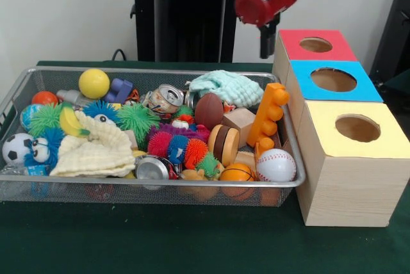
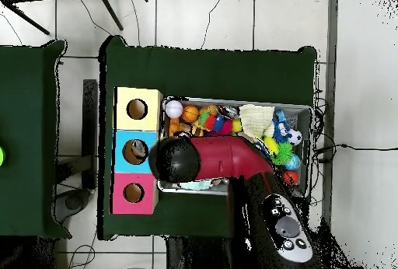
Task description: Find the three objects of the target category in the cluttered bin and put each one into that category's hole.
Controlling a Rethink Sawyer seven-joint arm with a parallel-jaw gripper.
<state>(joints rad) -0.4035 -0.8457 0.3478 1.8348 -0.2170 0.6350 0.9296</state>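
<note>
Wire bin (image 1: 38, 79) on green tabletop (image 1: 160, 242), crowded: baseball (image 1: 276, 164), basketball (image 1: 237, 173), football (image 1: 209, 110), soccer ball (image 1: 16, 148), spiky toys, cloths, cans. Beside it, box row with red hole (image 1: 316, 45), blue hole (image 1: 333, 79), yellow hole (image 1: 357, 128). Gripper (image 1: 267, 38) hangs above the bin's end beside the boxes; grip state cannot be told. Risk: balls lie wedged among clutter, so a grasp may slip or drag neighbours.

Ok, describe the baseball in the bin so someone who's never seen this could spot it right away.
Start at the wire bin on the green table and go to its end beside the wooden boxes. In the near corner there, next to the yellow-topped box, lies the baseball. It is white with red stitching, unlike the orange basketball touching it and the orange block standing behind.
</note>
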